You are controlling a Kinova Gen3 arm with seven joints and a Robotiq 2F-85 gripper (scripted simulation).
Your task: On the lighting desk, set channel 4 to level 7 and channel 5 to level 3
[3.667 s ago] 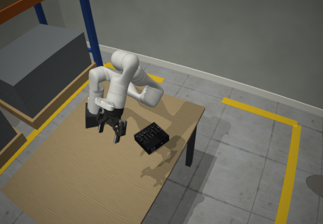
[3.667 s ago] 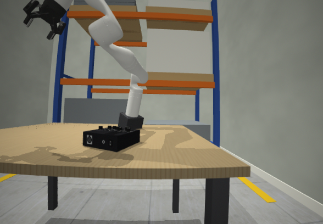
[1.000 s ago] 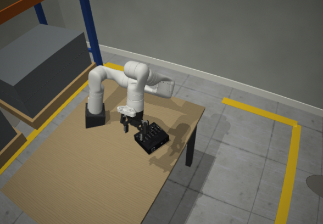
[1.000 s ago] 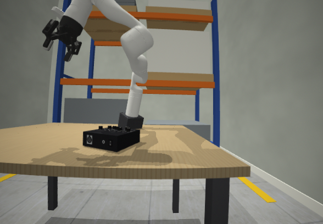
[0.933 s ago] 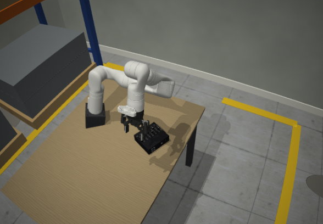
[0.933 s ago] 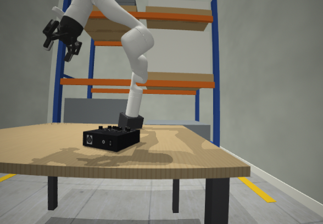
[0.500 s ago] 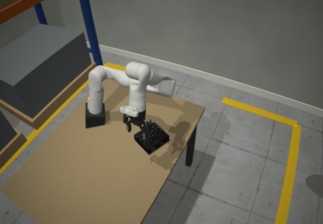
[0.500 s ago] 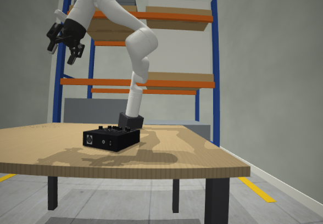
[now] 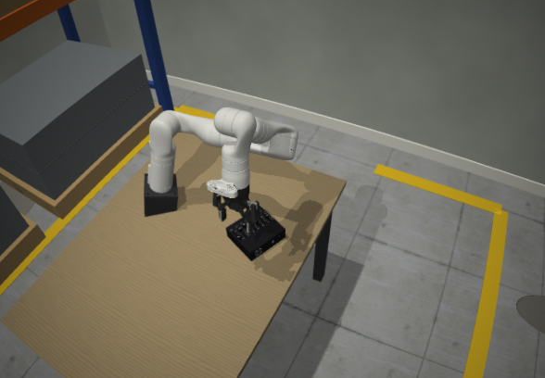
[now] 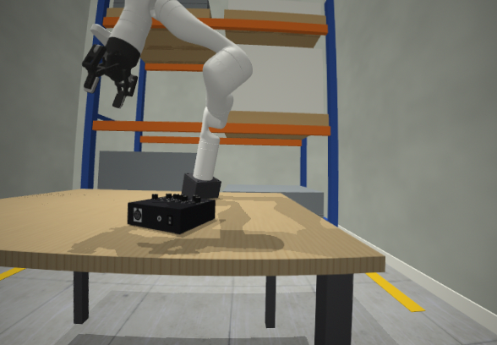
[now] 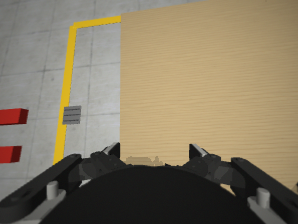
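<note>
Grey walls, grey tiled floor [image 9: 408, 265] with yellow tape lines [image 9: 487, 293]; blue-orange shelf rack [image 10: 330, 98]; wooden table [image 9: 139, 293].

One wooden table [image 9: 139, 293] carries one black lighting desk [image 9: 259, 242] and one white robot arm [image 9: 236, 154] on one black base [image 9: 155, 207]. The arm ends in one tool [image 10: 107, 85] with two fingers [image 10: 119, 98]. One blue-and-orange shelf rack [image 10: 330, 98] stands behind, holding several boxes.
</note>
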